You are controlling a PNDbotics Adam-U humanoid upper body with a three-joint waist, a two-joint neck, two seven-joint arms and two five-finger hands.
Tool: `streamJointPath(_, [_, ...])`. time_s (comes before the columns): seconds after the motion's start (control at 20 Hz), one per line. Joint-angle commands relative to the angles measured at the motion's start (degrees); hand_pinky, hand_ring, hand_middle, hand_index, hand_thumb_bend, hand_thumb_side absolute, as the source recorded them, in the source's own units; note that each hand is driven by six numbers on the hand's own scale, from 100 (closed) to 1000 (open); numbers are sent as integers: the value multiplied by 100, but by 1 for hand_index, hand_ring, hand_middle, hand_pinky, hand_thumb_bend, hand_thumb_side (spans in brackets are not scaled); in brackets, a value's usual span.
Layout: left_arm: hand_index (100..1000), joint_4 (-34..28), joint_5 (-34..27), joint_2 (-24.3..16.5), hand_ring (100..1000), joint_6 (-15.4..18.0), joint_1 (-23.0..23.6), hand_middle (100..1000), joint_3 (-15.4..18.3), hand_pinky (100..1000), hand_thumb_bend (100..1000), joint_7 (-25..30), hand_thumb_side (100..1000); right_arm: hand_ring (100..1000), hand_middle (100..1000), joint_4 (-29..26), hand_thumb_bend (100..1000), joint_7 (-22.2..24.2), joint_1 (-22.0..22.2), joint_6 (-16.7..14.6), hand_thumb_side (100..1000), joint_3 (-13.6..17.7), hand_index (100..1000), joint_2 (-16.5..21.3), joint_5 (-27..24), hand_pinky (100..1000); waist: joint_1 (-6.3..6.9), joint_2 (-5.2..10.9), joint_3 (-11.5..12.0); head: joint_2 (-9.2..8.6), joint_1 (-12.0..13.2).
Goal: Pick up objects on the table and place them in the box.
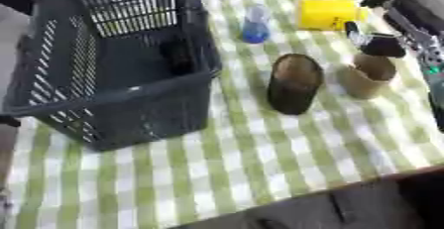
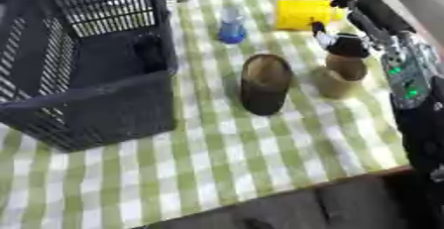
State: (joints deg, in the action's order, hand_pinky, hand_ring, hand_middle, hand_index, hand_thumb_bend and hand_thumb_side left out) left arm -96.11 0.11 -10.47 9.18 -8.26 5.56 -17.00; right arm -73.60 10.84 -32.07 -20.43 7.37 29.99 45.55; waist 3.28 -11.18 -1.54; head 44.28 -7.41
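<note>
The tablecloth (image 1: 260, 173), checked green and white, covers the tabletop down to its near edge, and that near stretch carries nothing but the pattern. No writing or brand can be read on anything here.

Further in, toward the left edge, stands the box (image 1: 113, 119) — a dark slatted plastic crate, open at the top. A dark shape lies inside it against the right wall; what it is cannot be told.

Just right of the box, near the middle of the cloth, sits a dark brown cylinder (image 1: 295, 84), tilted a little, its rim turned up. Beside it on the right stands a tan cup (image 2: 338, 80), close to the cylinder but apart from it.

The right hand (image 2: 345, 44) comes in from the upper right corner, black with silver joints, and sits directly over the tan cup's mouth; its fingers point sideways and are apart, not clamped on the cup.

Behind these, toward the far edge, a small blue bottle (image 1: 255, 25) with a clear top stands alone, and right of it a yellow container (image 1: 329, 14) lies partly behind the right arm.
</note>
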Motion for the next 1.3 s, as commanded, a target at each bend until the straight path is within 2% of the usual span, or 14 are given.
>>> streamJointPath(0.05, [763, -77, 27, -53, 818, 11, -72, 737, 52, 359, 444, -14, 906, 824, 838, -34, 195, 7, -84, -9, 358, 33, 946, 109, 46, 838, -120, 173, 6, -16, -4])
streamJointPath(0.8, [763, -73, 31, -58, 818, 11, -85, 737, 45, 359, 445, -13, 905, 828, 841, -19, 187, 44, -82, -34, 368, 22, 949, 113, 61, 842, -131, 170, 4, -16, -4])
streamJointPath(0.85, [763, -72, 32, -59, 819, 10, -86, 737, 44, 359, 445, -12, 905, 858, 867, -10, 214, 83, -79, -31, 388, 15, 961, 123, 108, 865, -131, 168, 5, -16, -4])
streamJointPath(0.9, [763, -71, 32, -59, 819, 9, -88, 737, 44, 359, 445, -13, 905, 858, 867, -7, 214, 155, -82, -28, 388, 14, 961, 126, 208, 865, -131, 167, 6, -16, -3])
streamJointPath(0.95, [763, -72, 32, -60, 819, 9, -89, 737, 43, 359, 446, -12, 905, 922, 926, 21, 246, 286, -71, -18, 465, -1, 980, 140, 361, 912, -132, 167, 6, -16, -7])
streamJointPath(1.1, [763, -71, 32, -60, 819, 9, -90, 737, 42, 359, 446, -10, 905, 930, 937, 110, 249, 832, -76, 6, 496, 1, 985, 138, 932, 913, -132, 169, 3, -16, -6])
streamJointPath(1.15, [763, -71, 32, -61, 819, 10, -90, 737, 43, 359, 446, -11, 905, 946, 950, 117, 253, 949, -72, 3, 528, 10, 989, 132, 1034, 919, -131, 168, 0, -16, -5])
streamJointPath(1.3, [763, -69, 34, -60, 819, 8, -90, 737, 44, 359, 446, -12, 906, 955, 957, 149, 254, 1184, -60, -20, 550, 18, 991, 122, 1203, 921, -129, 164, -9, -16, -4])
